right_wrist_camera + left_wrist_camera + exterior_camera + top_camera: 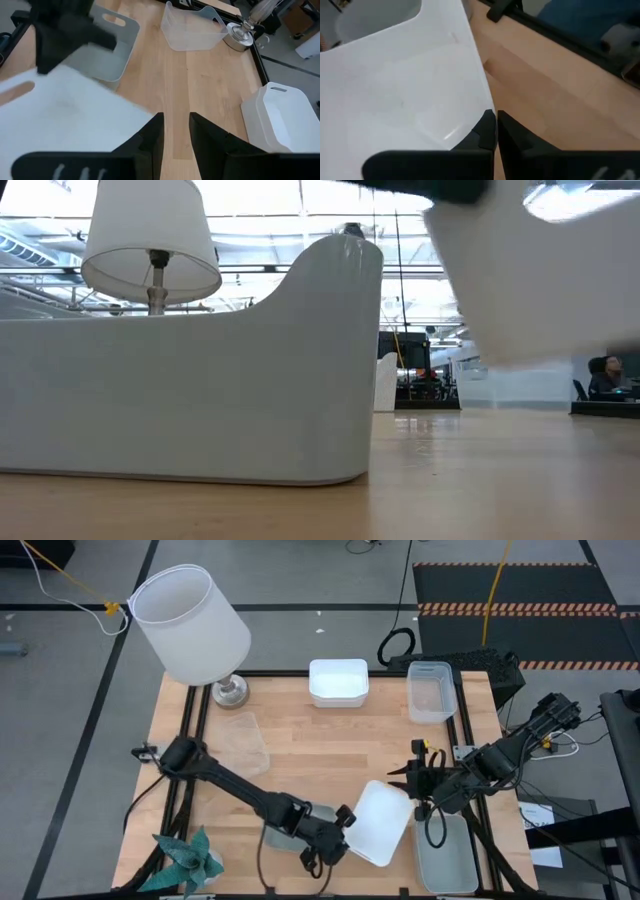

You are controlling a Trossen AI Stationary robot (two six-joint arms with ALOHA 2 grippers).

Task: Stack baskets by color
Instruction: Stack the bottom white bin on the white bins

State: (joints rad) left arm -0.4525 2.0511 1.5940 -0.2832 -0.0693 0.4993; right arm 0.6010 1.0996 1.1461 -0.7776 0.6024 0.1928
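Observation:
My left gripper (338, 837) is shut on a white basket (383, 823) near the table's front edge; the low view shows the white basket (540, 270) raised and tilted. A grey-green basket (283, 832) stands on the table under my left arm. My right gripper (414, 776) hovers open just to the right of the white basket, nothing between its fingers (152, 132). Another white basket (338, 682) and a clear basket (432, 690) rest on their bottoms at the far edge. One more clear basket (245, 743) sits at the left. My left gripper pinches the white basket's wall edge (482, 107) between its two shut fingers (485, 131), at the basket's left side. The fingers come slanting down from the table's left. The basket is tilted and lifted clear of the table.
A white lamp (190, 625) stands at the far left corner. A teal plant stands at the near left corner. A grey basket (445, 858) sits at the near right. Bare wood (330, 745) lies in the table's middle.

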